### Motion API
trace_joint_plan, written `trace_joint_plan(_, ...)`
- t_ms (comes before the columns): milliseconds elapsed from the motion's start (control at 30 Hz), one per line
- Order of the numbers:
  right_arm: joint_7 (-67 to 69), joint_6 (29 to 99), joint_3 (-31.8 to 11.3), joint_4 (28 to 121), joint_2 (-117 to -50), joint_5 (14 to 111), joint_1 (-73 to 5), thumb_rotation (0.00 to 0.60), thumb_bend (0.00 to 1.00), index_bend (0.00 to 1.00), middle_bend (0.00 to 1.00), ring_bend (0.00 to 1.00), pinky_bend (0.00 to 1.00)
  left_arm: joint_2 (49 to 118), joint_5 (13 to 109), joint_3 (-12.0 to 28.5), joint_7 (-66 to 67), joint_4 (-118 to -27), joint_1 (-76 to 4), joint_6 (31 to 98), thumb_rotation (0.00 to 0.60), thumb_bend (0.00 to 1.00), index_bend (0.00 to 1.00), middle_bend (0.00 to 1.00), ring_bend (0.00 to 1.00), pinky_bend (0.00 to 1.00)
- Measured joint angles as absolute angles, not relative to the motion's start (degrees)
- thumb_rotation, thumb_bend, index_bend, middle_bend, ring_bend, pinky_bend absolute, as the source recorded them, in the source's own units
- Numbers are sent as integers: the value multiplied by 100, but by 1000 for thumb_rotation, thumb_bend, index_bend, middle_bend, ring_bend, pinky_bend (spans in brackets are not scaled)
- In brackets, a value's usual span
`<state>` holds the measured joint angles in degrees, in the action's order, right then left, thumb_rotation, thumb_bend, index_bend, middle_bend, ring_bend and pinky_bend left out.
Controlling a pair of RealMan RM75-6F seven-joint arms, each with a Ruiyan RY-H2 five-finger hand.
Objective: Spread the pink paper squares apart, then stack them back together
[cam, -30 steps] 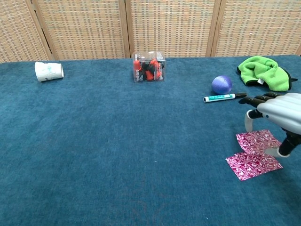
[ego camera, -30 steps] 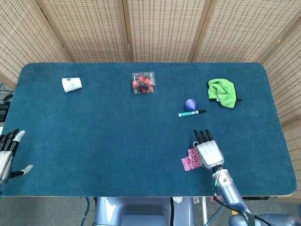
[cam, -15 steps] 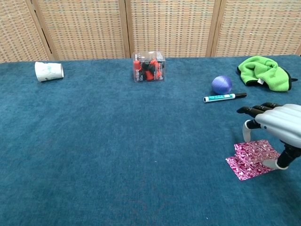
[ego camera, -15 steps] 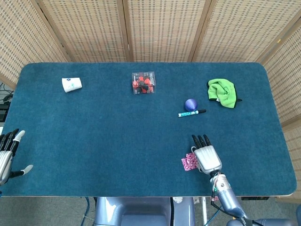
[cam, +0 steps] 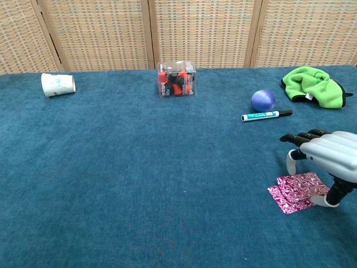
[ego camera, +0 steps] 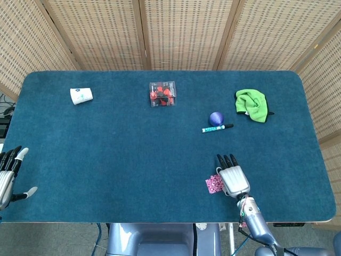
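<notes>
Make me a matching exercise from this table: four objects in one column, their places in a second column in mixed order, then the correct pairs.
Objects:
1. paper cup
2. purple ball
3. pink paper squares
4. green cloth

Places:
A. under the right hand, at the near edge of the table
B. far right part of the table, beyond the marker
C. lying on its side at the far left
D. just behind the marker

Pairs: 1-C, 2-D, 3-A, 4-B
</notes>
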<state>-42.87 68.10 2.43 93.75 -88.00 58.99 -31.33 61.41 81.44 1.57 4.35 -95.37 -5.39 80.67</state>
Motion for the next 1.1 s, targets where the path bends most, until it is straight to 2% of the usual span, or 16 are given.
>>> trace_joint_plan(400, -4335, 6701, 170, 9423, -8747, 5845, -3073, 600, 260, 306, 0, 0, 0, 6142, 8146, 156, 437, -9532, -538, 8068, 600, 0, 0, 0, 0, 0)
trace_joint_plan(800, -4416, 6748, 152, 9640, -8653, 5955, -3024, 600, 234, 279, 0, 0, 0, 6146, 8152, 156, 429, -9525, -536, 8074, 600, 0, 0, 0, 0, 0)
trace_joint_plan(1000, -4018, 7027, 149, 9924, -8268, 6474, -2891, 600, 252, 279, 0, 0, 0, 6138, 8154, 157, 388, -9520, -540, 8064, 600, 0, 0, 0, 0, 0)
trace_joint_plan(1100, -3435, 7352, 243, 9900, -8023, 7115, -2708, 600, 220, 256, 0, 0, 0, 6136, 8155, 158, 373, -9504, -545, 8056, 600, 0, 0, 0, 0, 0)
